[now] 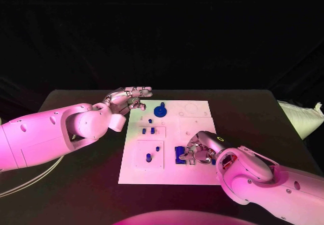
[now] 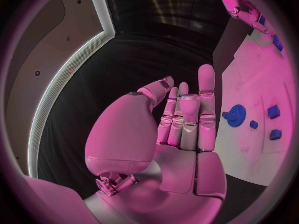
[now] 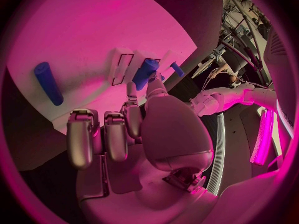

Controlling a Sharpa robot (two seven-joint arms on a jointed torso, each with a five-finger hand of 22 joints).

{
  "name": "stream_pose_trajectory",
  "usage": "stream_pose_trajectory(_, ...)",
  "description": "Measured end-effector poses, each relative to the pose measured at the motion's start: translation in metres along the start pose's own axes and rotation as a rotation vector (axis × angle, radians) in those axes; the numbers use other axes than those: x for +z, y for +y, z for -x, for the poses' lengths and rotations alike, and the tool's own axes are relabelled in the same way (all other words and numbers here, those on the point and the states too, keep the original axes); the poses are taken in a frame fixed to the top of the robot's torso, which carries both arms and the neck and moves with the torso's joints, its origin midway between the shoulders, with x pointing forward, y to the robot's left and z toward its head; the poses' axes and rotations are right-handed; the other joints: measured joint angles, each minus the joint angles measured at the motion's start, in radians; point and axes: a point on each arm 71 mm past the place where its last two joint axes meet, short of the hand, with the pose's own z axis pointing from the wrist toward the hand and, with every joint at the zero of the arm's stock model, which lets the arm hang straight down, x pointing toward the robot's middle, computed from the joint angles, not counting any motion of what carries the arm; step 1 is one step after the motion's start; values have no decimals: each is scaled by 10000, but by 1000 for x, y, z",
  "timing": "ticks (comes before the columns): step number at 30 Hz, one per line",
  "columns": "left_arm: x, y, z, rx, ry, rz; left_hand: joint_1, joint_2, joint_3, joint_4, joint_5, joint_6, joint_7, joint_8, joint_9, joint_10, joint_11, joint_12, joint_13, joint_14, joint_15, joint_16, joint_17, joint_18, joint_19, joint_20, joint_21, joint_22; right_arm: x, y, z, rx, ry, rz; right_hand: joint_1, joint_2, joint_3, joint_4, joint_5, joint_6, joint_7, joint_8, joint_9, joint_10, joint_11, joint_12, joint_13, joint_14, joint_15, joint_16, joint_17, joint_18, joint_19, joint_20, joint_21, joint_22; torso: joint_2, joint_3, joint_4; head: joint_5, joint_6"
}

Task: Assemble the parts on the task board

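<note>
The black table (image 1: 81, 187) is seen under everything, and the white task board (image 1: 135, 176) is laid flat in its middle. The left hand (image 1: 128, 100) is held up just past the board's far left corner. Its fingers (image 2: 206, 92) are stretched out, close side by side, and nothing is held in them. The right hand (image 1: 200, 149) is bent down over the near right part of the board. Its fingertips (image 3: 153, 82) are held above a blue block (image 1: 180, 154) there, but whether anything is really gripped cannot be told.

A blue gear (image 1: 160, 111) is seen lying on the far part of the board. Two small blue pegs (image 1: 152, 131) are stood in a square plate near the middle, and a blue pin (image 1: 148, 158) is stood in the near square plate.

It is judged that the right hand is at work beside the blue block. Next, the block will be left in its place, and the blue piece at the board's right edge will have to be reached for.
</note>
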Motion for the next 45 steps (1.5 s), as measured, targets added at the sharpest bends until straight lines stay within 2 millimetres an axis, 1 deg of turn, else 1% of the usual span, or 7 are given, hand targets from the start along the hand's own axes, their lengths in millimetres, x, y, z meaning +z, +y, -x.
stream_pose_trajectory(10, -1, 0, 1, 6, -28, 2, 0, 0, 0, 0, 0, 0, 0, 0, 0, 0, 0, 0, 0, 1, -1, 0, 0, 0, 0, 0, 0, 1, -10, -6, 3, -51, -18, -15, 45, -9, -105, 49, -57, 0, 0, 0, 33, 0, 0, 42, 115, 0, 0, 0, -1, 1, 0, 0, 36, -1, 0, 14, -9, 29, -2)
stream_pose_trajectory(12, -1, 0, 2, 8, -38, 4, 0, 0, 0, 0, 0, 0, 0, 0, 0, 0, 0, 0, 0, 0, -1, 0, 1, 0, 0, 0, 0, 1, -14, -9, 6, 35, -151, -28, -97, -48, -146, 89, -57, -75, 75, -68, 32, 20, 20, 72, 98, 0, 0, 0, -2, 1, 0, 0, 36, -2, -1, 15, -14, 29, 4)
stream_pose_trajectory(17, -2, 0, 3, 11, -64, 8, 0, 0, 0, 0, 0, 0, 0, 42, 0, 0, 0, 0, 0, 1, -1, 0, -30, 0, 0, 0, -39, 1, -28, -23, 21, 355, -616, -147, -270, -67, -71, 266, 259, -671, 274, -506, -137, 96, 61, 72, 6, 53, 50, 0, -3, 1, 0, 0, 35, -3, -7, 8, -26, -9, 20)
stream_pose_trajectory(26, -3, 0, 4, 13, -81, 16, 0, 0, 0, 0, 0, 0, 0, 42, 0, 0, 0, 0, 0, 1, -1, 0, -30, 0, 0, 0, -39, 1, -43, -60, 55, 231, -1138, -806, -216, 120, 32, 223, 817, -750, 354, -678, -346, 35, 181, 0, 34, 52, 121, 0, -3, 4, 1, 75, 35, -4, -9, -3, -48, -140, 83)
stream_pose_trajectory(33, -3, 0, 4, 13, -85, 19, 0, 0, 0, 0, 0, 0, 0, 42, 0, 0, 0, 0, 0, 1, -1, 0, -29, 0, 0, 0, -39, 1, -47, -77, 52, -171, -912, -1119, -172, 271, 72, 264, 1243, -544, 329, -718, -436, 17, 199, -102, 269, 53, 123, -1, -4, 4, 1, 75, 35, -4, -9, -2, -75, -220, 120)
stream_pose_trajectory(38, -3, 0, 4, 13, -84, 20, 0, 0, 0, 0, 0, 0, 0, 41, 0, 0, 0, 0, 0, 1, -1, 0, -29, 0, 0, 0, -39, 2, -48, -79, 43, -475, -630, -1159, -134, 336, 71, 264, 1316, -402, 276, -718, -448, 0, 217, -150, 406, 53, 124, -1, -4, 8, 1, 74, 35, -5, -9, -3, -48, -297, 135)
stream_pose_trajectory(45, -3, 0, 4, 13, -86, 24, 0, 0, 0, 0, 0, 0, 0, 41, 0, 0, 0, 0, 0, 1, -2, 0, -29, 0, 0, 0, -39, 2, -44, -78, 35, -894, -319, -1152, -133, 336, 71, 264, 1316, -197, 197, -718, -436, 20, 197, -151, 462, 53, 124, -1, -5, 11, 1, 74, 35, -6, -8, -7, -27, -279, 120)
